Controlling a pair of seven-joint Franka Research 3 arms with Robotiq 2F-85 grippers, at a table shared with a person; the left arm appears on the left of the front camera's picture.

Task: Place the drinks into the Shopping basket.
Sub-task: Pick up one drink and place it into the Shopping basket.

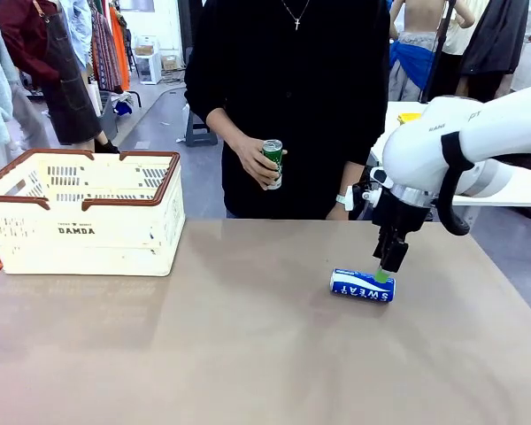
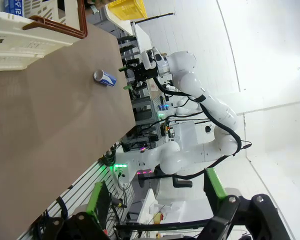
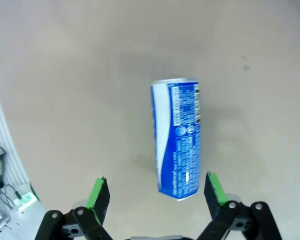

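I am hovering the wide-open right gripper (image 1: 385, 273) just over the blue can (image 1: 361, 285) lying below it, the left gripper (image 2: 155, 192) hanging open too.

The basket (image 1: 80, 221) is sitting at the left rear of the counter (image 1: 248, 363). A can (image 1: 362, 285) is lying on its side right of centre, the right end effector (image 1: 385, 273) hanging directly over it. Behind the counter, a hand (image 1: 252, 159) is holding a second can (image 1: 273, 164).
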